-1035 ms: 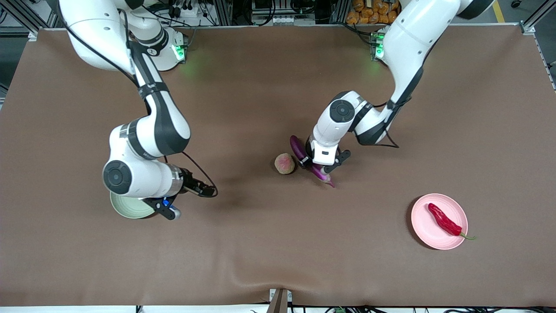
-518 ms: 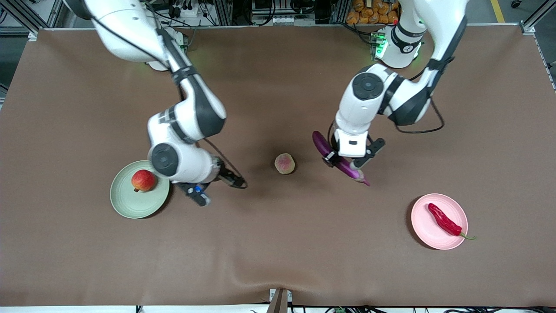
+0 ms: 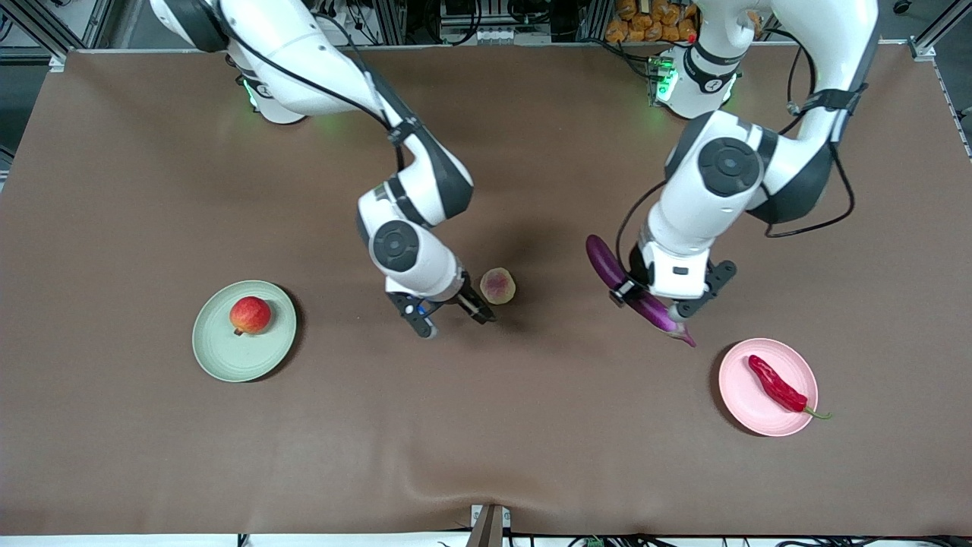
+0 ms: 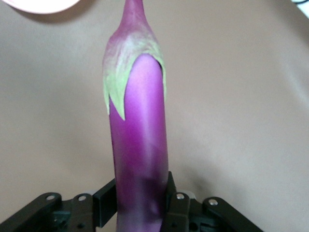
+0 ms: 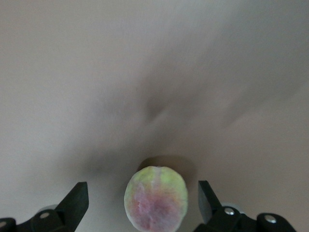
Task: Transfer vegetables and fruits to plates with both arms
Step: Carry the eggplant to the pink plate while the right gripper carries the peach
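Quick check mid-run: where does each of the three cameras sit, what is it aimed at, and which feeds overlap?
Front view: high across the table, facing both arms; left tool, right tool, pale green plate.
Left wrist view: on the left wrist, along the clamped long glossy purple eggplant toward the pale pink plate.
Right wrist view: on the right wrist, open tool fingers flanking the round pink-and-green peach.
Front shares eggplant and peach.

Eggplant: midsection covered by left gripper. Pink plate: cut off at left wrist view's edge, only a rim sliver showing.
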Controlling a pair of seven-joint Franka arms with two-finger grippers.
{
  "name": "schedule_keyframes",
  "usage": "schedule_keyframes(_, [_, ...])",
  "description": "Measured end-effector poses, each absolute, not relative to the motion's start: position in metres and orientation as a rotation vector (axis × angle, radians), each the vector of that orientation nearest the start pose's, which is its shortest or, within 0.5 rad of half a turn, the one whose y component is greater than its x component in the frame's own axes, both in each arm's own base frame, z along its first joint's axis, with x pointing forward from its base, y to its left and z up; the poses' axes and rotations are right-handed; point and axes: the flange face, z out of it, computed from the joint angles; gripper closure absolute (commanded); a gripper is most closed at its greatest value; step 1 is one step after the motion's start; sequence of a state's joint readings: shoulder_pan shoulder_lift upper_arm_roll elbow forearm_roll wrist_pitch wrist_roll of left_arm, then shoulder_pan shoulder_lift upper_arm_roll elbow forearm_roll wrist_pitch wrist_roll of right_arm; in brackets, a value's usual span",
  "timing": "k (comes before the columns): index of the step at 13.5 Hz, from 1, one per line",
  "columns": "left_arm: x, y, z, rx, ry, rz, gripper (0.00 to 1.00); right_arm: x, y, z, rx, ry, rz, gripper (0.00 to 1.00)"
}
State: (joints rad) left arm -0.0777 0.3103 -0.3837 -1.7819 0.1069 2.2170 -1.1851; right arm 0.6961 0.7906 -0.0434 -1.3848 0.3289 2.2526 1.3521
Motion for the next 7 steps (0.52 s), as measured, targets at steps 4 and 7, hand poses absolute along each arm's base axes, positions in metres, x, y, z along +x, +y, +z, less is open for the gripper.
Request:
schedule_keyframes(4, [0.613, -0.222, 0.416, -3.106, -0.999, -0.161, 1.0, 0.557, 0.493, 0.199, -2.645, 1.276, 0.191, 0.0])
schedule_keyframes(7, [0.631, -0.177, 0.426, -3.143, -0.905, -0.181, 1.0, 0.544, 0.506, 0.183, -2.647, 1.287, 0.191, 0.97])
